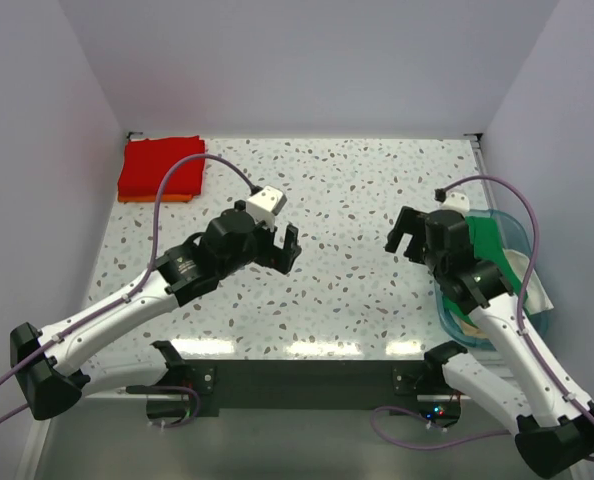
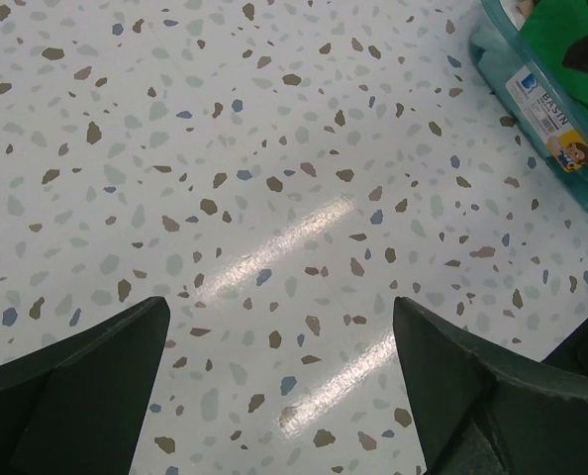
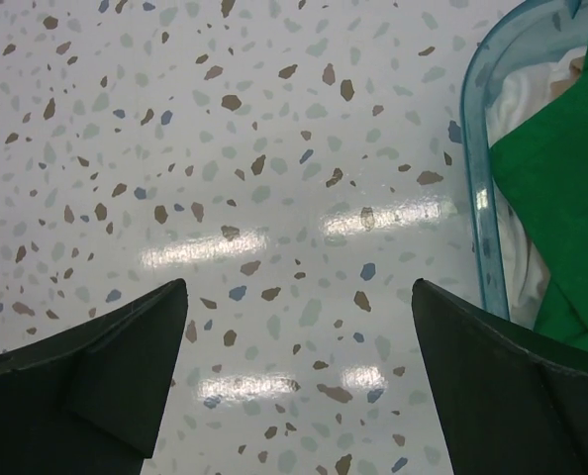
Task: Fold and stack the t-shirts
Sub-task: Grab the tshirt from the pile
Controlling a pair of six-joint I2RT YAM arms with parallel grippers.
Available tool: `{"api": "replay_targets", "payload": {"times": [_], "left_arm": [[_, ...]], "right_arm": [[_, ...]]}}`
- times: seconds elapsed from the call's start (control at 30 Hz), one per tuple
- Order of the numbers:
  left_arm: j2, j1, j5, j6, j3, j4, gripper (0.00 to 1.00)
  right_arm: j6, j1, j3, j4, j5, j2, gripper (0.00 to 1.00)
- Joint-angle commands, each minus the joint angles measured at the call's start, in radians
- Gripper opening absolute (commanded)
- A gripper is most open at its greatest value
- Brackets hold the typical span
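A folded red t-shirt (image 1: 162, 167) lies on a folded orange one (image 1: 152, 198) at the table's far left corner. A bright green t-shirt (image 1: 492, 252) and white ones (image 1: 532, 280) lie crumpled in the blue plastic basket (image 1: 515, 232) at the right edge; the green t-shirt also shows in the left wrist view (image 2: 568, 40) and in the right wrist view (image 3: 556, 188). My left gripper (image 1: 282, 245) hovers open and empty over the table's middle. My right gripper (image 1: 405, 238) hovers open and empty just left of the basket.
The speckled terrazzo table (image 1: 347, 200) is walled in by white panels at the back and both sides. The basket's rim (image 3: 477, 198) stands close to my right gripper's right finger. A basket label (image 2: 556, 124) faces the left wrist camera.
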Motion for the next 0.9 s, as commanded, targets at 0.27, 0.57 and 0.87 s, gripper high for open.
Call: {"api": "replay_targets", "payload": {"times": [0.27, 0.57, 0.87], "left_arm": [[-0.029, 0.006, 0.039, -0.002, 0.003, 0.047, 1.0], [-0.042, 0.006, 0.042, 0.007, 0.002, 0.03, 1.0], [-0.045, 0.006, 0.077, 0.006, -0.015, 0.033, 1.0]], "right_arm": [[-0.071, -0.002, 0.093, -0.01, 0.149, 0.151, 0.99], [-0.128, -0.387, 0.204, 0.006, 0.147, 0.357, 0.96], [-0.063, -0.642, 0.161, 0.171, -0.047, 0.481, 0.92]]}}
